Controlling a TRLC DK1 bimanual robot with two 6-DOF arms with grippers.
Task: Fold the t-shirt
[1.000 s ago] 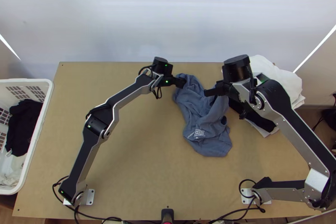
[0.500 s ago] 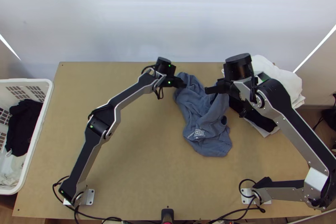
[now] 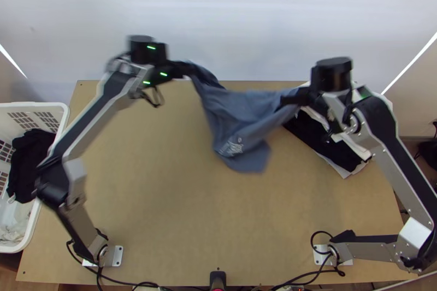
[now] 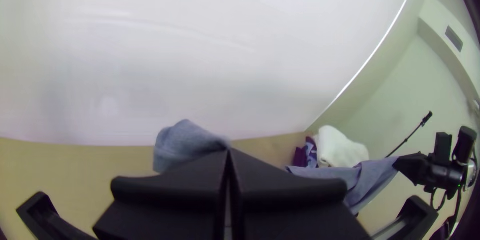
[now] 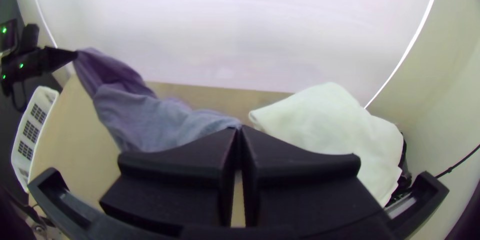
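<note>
The blue-grey t-shirt (image 3: 240, 119) is stretched between the two grippers in the top view, bunched at each held part, its printed lower part hanging between them. My left gripper (image 3: 188, 68), at the upper left, is shut on one part of it. My right gripper (image 3: 287, 100) is shut on another part, near the pile on the right. In the left wrist view, cloth (image 4: 185, 142) comes out at the tips of the left gripper (image 4: 229, 155). The right wrist view has the shirt (image 5: 150, 120) running from the right gripper (image 5: 239, 131) to the left one.
A pile of white and black cloth (image 3: 328, 146) lies at the table's right, partly under the right gripper. A white basket (image 3: 63, 113) holding dark and white cloth stands at the left edge. Behind the table (image 3: 164, 198) rises a white wall.
The left gripper has swung left and away toward the wall, pulling its part of the shirt along. The right gripper has shifted slightly right. The shirt has gone from crumpled to stretched between them.
</note>
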